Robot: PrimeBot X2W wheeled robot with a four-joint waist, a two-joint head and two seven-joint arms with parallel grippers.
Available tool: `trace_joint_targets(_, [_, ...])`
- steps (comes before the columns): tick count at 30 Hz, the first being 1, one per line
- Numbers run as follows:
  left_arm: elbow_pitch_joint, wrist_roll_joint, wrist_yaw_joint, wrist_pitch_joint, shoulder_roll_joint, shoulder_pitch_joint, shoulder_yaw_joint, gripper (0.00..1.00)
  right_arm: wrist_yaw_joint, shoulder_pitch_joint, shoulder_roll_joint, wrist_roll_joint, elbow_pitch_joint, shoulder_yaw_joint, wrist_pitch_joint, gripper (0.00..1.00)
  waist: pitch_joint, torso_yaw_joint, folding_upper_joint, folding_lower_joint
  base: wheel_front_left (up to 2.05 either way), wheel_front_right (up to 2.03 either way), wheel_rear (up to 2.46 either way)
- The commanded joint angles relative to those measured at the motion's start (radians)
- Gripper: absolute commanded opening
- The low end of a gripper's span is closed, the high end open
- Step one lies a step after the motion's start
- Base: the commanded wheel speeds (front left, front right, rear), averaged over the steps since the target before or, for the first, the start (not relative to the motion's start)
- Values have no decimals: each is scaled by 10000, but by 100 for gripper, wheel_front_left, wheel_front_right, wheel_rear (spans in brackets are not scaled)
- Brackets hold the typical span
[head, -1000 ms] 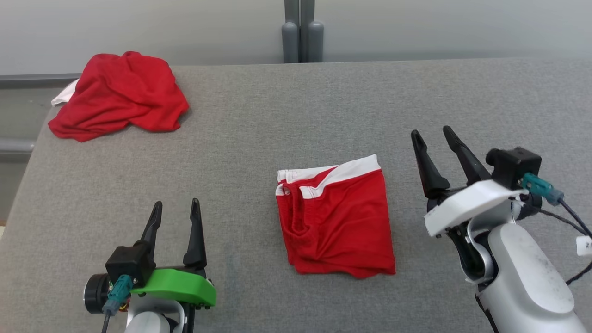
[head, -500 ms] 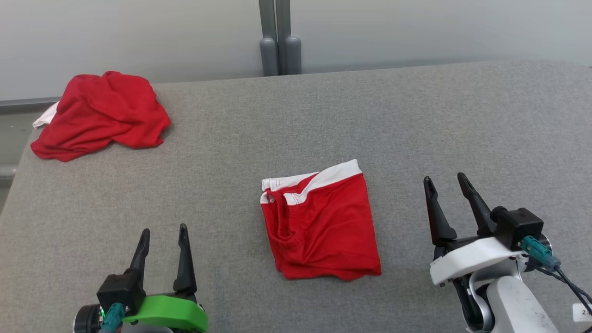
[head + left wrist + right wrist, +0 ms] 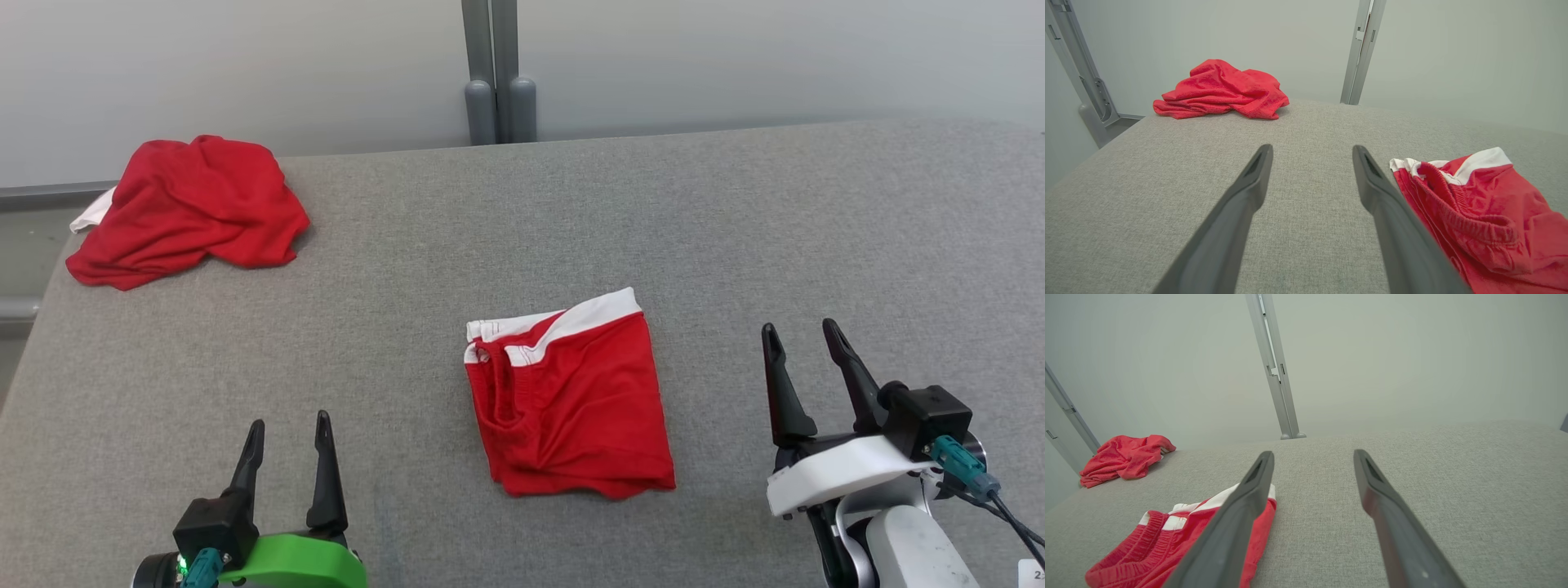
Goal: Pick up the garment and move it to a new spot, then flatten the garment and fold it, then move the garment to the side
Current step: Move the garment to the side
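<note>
Looking down from the head camera, I see the shorts lying folded into a rough square in the middle of the table. They are a soft red knit with a white band along the far edge and a gathered, ribbed waistband bunched at the left side. The table is covered in coarse grey woven fabric. My left gripper sits to the left of the shorts and my right gripper to their right. Both have their slim, dark, tapering fingers spread wide, holding nothing and clear of the cloth. A crumpled red pile lies at the far left corner, and a grey metal post stands behind the far edge.
</note>
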Motion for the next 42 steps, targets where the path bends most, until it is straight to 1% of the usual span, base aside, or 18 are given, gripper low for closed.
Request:
trace_joint_targets(1, [19,146,-66,-2,-20,135,53,100,3,90,5,-27,35,-6,-47,100,11,10,0,0,0,0,0])
trace_joint_targets(5, [33,194,-82,-2,-51,103,75,100,3,87,4,51,312,-40,-46,100,34,40,0,0,0,0,0])
trace_joint_targets(8, [60,208,-112,-2,-68,57,51,100,3,-9,4,-106,710,-86,-36,100,68,123,0,0,0,0,0])
trace_joint_targets(11, [88,194,-134,-2,-88,-38,50,100,3,-280,5,-63,1078,-135,365,100,154,273,0,0,0,0,0])
trace_joint_targets(20, [142,112,-154,-2,-166,-337,-103,100,3,-1498,-219,848,1842,240,2644,100,724,1084,0,0,0,0,0])
trace_joint_targets(26, [208,11,-133,-2,-208,-517,-228,100,3,-2148,-573,1440,2644,715,4018,100,1104,1689,0,0,0,0,0])
trace_joint_targets(29, [222,-19,-108,-2,-219,-542,-275,100,3,-2245,-739,1606,2915,832,4363,100,1194,1920,0,0,0,0,0])
trace_joint_targets(32, [190,-73,-73,-2,-224,-515,-277,100,3,-2249,-772,1921,3025,911,4507,100,1238,2020,0,0,0,0,0])
trace_joint_targets(33, [169,-89,-59,-2,-225,-509,-279,100,3,-2241,-797,1971,3060,945,4547,64,1249,2027,0,0,0,0,0])
trace_joint_targets(34, [148,-105,-45,-2,-227,-490,-285,100,3,-2252,-830,2014,3078,991,4566,37,1262,2023,0,0,0,0,0])
trace_joint_targets(35, [136,-112,-17,-2,-227,-471,-289,100,3,-2275,-848,2041,3103,1034,4553,30,1276,2008,0,0,0,0,0])
trace_joint_targets(37, [125,-102,5,-2,-227,-465,-310,100,3,-2333,-825,2153,3157,1131,4502,0,1318,1930,0,0,0,0,0])
trace_joint_targets(42, [90,73,-105,-2,-222,-657,-296,100,2,-2684,-980,2149,3188,1289,4098,0,1514,1544,0,0,0,0,0])
